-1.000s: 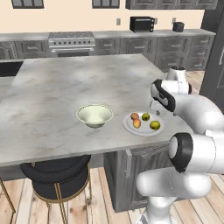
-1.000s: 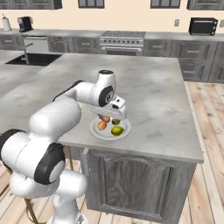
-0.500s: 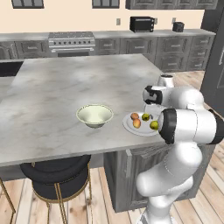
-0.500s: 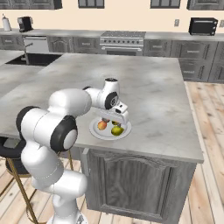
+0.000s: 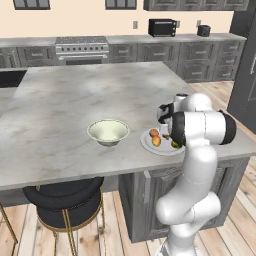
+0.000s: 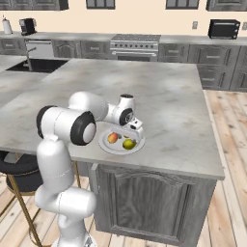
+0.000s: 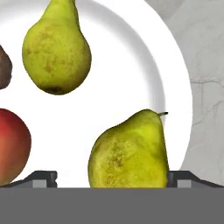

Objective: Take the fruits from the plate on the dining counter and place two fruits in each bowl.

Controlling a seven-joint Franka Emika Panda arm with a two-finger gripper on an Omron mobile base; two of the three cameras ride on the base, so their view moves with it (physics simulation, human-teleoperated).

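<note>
The plate point(image 7: 144, 57) lies on the dining counter point(image 5: 75, 105), close to the counter's near edge and toward its right end as the left base view shows it, and it carries the fruits. In the hand view a yellow-green pear point(image 7: 129, 153) lies on the plate between the two dark finger tips, its stem end pointing up the picture toward the plate's rim; a second pear point(image 7: 56, 48) lies apart from it further up the plate, a red-orange peach point(image 7: 12, 146) sits at the left edge of that picture, and a darker, brownish fruit point(image 7: 4, 68) is cut off by the left edge, so I cannot tell what kind it is. The gripper point(image 7: 112, 177) hangs low over the plate with its jaws spread wide, one tip on each side of the near pear; neither tip clearly touches it, and nothing is held. From the right base view the gripper point(image 6: 131, 135) stands just above the plate point(image 6: 107, 145), with an orange-red fruit point(image 6: 113, 138) and a yellow-green one point(image 6: 128, 144) showing beside it. A cream-green bowl point(image 5: 108, 132) stands on the counter to the left of the plate point(image 5: 146, 142) in the left base view, near it but not touching.
</note>
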